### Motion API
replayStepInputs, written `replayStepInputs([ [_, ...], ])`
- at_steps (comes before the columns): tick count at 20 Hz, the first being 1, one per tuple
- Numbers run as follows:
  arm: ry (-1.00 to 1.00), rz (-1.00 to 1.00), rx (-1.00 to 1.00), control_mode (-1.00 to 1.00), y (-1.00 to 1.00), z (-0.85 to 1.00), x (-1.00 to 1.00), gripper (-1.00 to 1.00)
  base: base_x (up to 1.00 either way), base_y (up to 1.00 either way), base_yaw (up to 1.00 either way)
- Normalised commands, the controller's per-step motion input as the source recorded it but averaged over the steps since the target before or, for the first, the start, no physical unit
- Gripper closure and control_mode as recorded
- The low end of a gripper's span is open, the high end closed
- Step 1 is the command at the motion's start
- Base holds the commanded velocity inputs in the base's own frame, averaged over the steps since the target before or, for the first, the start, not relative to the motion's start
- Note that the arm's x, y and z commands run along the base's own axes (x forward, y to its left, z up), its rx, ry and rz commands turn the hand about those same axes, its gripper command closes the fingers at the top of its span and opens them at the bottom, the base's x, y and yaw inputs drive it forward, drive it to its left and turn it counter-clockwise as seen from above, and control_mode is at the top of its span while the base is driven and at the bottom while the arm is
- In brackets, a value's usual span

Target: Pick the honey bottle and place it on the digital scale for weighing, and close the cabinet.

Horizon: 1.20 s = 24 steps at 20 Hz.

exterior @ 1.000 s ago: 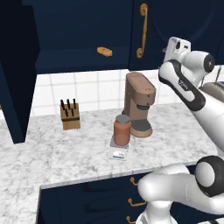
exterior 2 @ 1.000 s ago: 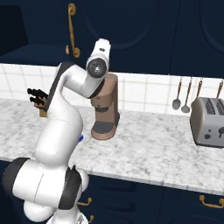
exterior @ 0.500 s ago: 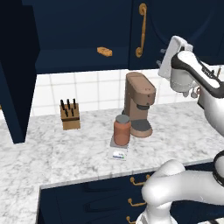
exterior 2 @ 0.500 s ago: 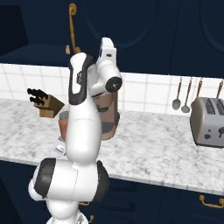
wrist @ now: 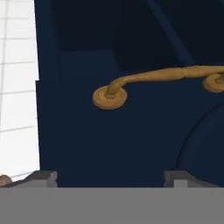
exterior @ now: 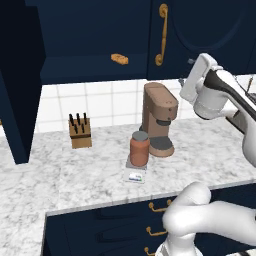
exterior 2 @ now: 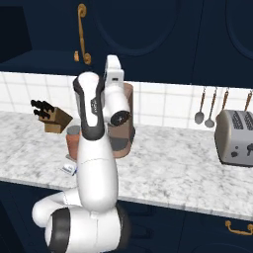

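Stout reddish-brown honey bottle (exterior: 139,149) sat on small grey digital scale (exterior: 135,174), marble tabletop (exterior: 90,175). Tool (wrist: 109,178) spread wide, empty, facing navy cabinet (wrist: 131,131); open left door (exterior: 17,85) lay well left.

Arm sank a little beside the cabinet (exterior: 200,30)

The gripper (wrist: 109,177) has been lowered a little and turned away from the counter, toward the closed right door; its brass handle (wrist: 148,83) is now faced closely, jaws apart, nothing held.
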Motion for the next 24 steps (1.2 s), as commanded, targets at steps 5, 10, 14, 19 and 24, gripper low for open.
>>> replayStepInputs([
  [5, -0.12, -0.01, -0.28, -1.0, -0.04, 0.42, -0.69, -1.0, 0.0, 0.0, 0.0],
  [10, -0.27, -0.12, -0.65, -1.0, -0.03, 0.01, -0.51, -1.0, 0.0, 0.0, 0.0],
  [14, -0.28, -0.13, -0.72, -1.0, -0.01, 0.0, -0.36, -1.0, 0.0, 0.0, 0.0],
  [19, -0.17, -0.11, -0.63, -1.0, 0.0, 0.16, -0.2, -1.0, 0.0, 0.0, 0.0],
  [24, 0.01, -0.09, -0.53, -1.0, 0.12, 0.19, -0.08, -1.0, 0.0, 0.0, 0.0],
])
